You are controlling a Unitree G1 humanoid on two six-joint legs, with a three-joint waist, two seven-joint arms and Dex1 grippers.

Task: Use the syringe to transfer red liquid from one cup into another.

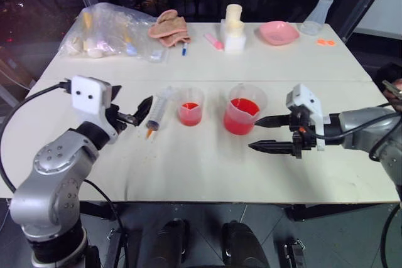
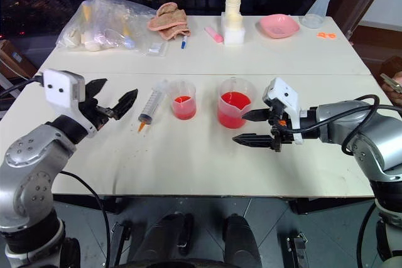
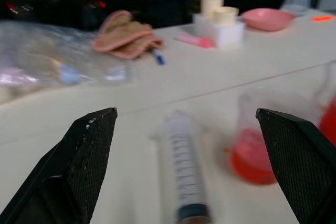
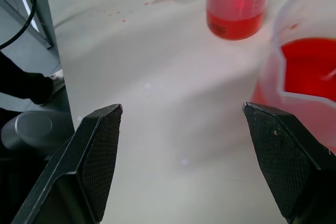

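The syringe (image 1: 158,112) lies flat on the white table (image 1: 188,167), orange tip toward the front edge. Just right of it stands the smaller cup (image 1: 190,106) with a little red liquid (image 4: 233,17) in its bottom. Further right is the larger spouted beaker (image 1: 244,110), about half full of red liquid. My left gripper (image 2: 116,95) hovers open just left of the syringe, which shows between its fingers (image 3: 89,150) in the left wrist view. My right gripper (image 1: 254,134) is open beside the beaker's right side, pointing left, holding nothing.
Along the far side of the table are a clear plastic bag (image 1: 110,29), a crumpled tan cloth (image 1: 168,27), a blue-tipped pen (image 1: 184,48), a pink marker (image 1: 213,42), a white block with cream cylinders (image 1: 233,29), a pink dish (image 1: 278,32) and a conical flask (image 1: 317,16).
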